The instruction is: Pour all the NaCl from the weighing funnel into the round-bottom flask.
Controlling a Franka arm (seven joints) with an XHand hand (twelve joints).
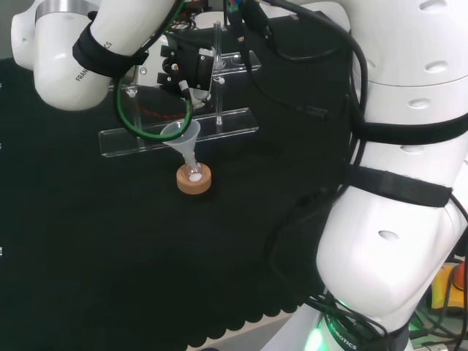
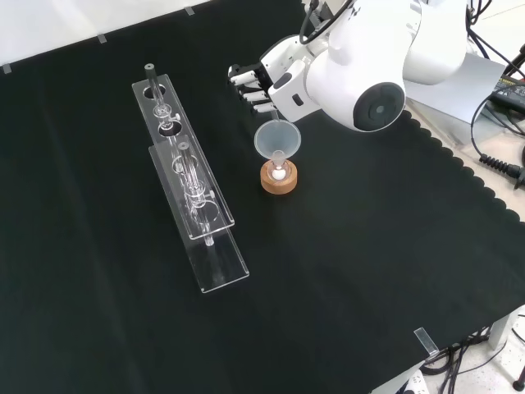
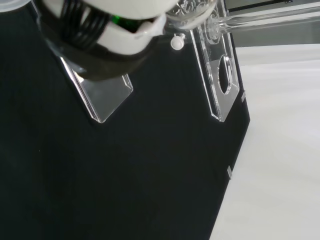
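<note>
A: The bench is covered with a black cloth (image 2: 344, 271), and a clear rack (image 2: 190, 185) with glass tubes stands in the left half of the front view. Where are the things of the task?

B: Near the upper middle of the front view there is a cork ring (image 2: 279, 178), and on it stands the small round-bottom flask (image 1: 194, 174). A clear funnel (image 2: 277, 141) sits with its stem in the neck of the flask. Some white powder lies at the bottom of the flask.

A: Which step is in hand, do you think?

B: I judge it is the pouring, or the end of it. The hand (image 2: 261, 80) is just above and behind the funnel in the front view, close to its rim.

A: And the fingers?

B: They look curled, with the tips side by side. In the head view, something pale and narrow points down from the hand toward the mouth of the funnel; it may be the weighing funnel, but I cannot tell this for certain, nor whether the fingers really pinch it.

A: What does the next move call for?

B: If powder remains, the hand should stay tilted over the wide mouth of the funnel, without pushing the funnel, because the flask only rests on its ring.
</note>
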